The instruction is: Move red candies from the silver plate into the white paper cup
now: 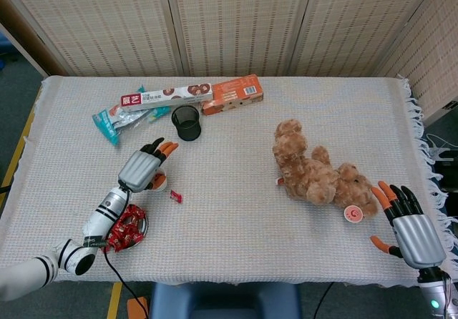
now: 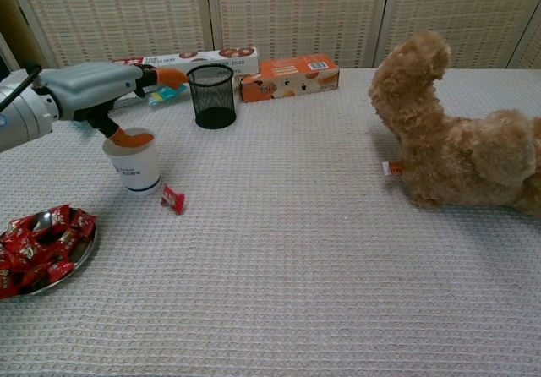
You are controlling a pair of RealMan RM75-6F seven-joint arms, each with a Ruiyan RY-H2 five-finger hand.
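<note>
- Red candy [image 2: 172, 199] lies on the bench just right of the white paper cup [image 2: 135, 166], missed.
- Your left robot hand [image 2: 97, 85], fingers spread and empty, hovers over the cup; reach down-right.

Two robot hands are seen: the left hand [image 1: 144, 167] at the left of the head view and the right hand [image 1: 409, 227] at its lower right. One white paper cup [image 2: 135, 163] is counted, and one silver plate [image 2: 78, 256] at the lower left of the chest view, heaped with red candies [image 2: 38, 246] too jumbled to be counted. One loose red candy [image 2: 172, 199] is seen on the cloth just beside the cup. One black mesh cup [image 1: 186, 122] is counted, and one teddy bear [image 1: 313, 172] at the right. Two long boxes are seen at the upper left: one white box [image 1: 166, 96] and one orange box [image 1: 231, 94]. One teal packet [image 1: 114, 121] is counted.
</note>
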